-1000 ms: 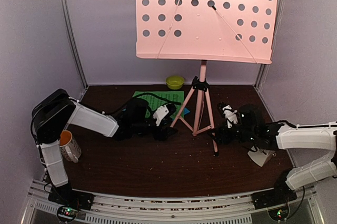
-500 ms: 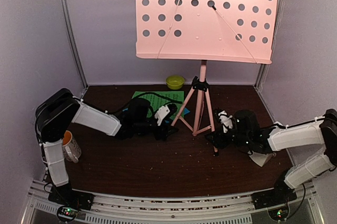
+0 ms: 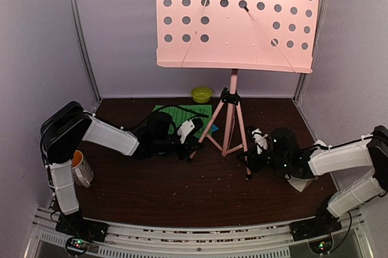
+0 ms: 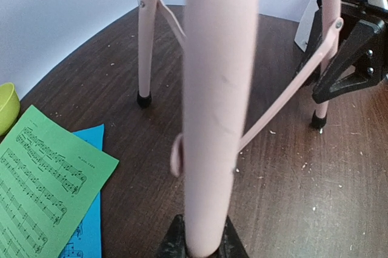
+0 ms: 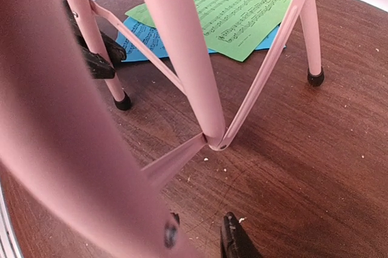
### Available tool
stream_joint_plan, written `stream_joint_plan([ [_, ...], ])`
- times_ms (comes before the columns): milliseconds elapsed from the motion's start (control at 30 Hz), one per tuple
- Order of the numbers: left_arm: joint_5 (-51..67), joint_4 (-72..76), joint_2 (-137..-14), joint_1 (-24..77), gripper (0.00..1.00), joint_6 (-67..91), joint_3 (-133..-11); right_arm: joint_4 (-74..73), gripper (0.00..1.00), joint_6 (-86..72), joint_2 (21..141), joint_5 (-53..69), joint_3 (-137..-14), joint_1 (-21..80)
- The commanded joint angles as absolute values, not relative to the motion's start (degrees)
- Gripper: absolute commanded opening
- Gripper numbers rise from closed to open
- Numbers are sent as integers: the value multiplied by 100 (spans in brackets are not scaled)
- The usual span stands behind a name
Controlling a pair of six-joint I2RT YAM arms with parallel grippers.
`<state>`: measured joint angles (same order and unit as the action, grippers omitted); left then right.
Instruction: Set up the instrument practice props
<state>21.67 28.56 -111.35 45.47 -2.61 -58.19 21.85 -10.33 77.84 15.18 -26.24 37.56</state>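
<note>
The pink music stand [image 3: 236, 22] stands upright at mid-table on its tripod [image 3: 229, 126]. My left gripper [image 3: 195, 138] is at the tripod's left leg. In the left wrist view that leg [image 4: 212, 119] fills the jaws and the left gripper [image 4: 203, 241] is shut on it. My right gripper [image 3: 248, 156] is low on the right leg. That leg [image 5: 79, 149] passes between its fingers, with some table showing beside one finger [image 5: 233, 240]. A green sheet [image 3: 182, 111] lies over a blue sheet [image 5: 142, 37] behind the tripod. The pale metronome [image 3: 301, 181] is half hidden under my right arm.
A white mug [image 3: 80, 167] with an orange inside stands at the left edge beside my left arm. A small lime-green bowl [image 3: 202, 94] sits against the back wall. The booth walls close in on both sides, and crumbs dot the dark wooden tabletop [image 3: 182, 191].
My right arm has slid left to the tripod's right leg. Both grippers have narrowed around the legs. The left gripper has closed on the left leg. The stand has not moved.
</note>
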Motion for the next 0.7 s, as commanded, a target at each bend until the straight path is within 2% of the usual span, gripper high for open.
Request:
stream_joint_plan([
  [0,2263,2931,-11177,4547,6,-105,-5862,2007,20,-997,7677,1430,-2527,3724],
  [100,2251,2854,-11124,4544,0,-109,-5839,1842,8,-1036,7594,1321,-2531,3726],
  [167,2218,2767,-11090,4538,0,-108,-5834,1728,1,-1103,7534,1273,-2534,3722],
  [667,1964,2271,-10670,4368,0,-316,-5386,1360,0,-2013,7075,1133,-1942,3727],
])
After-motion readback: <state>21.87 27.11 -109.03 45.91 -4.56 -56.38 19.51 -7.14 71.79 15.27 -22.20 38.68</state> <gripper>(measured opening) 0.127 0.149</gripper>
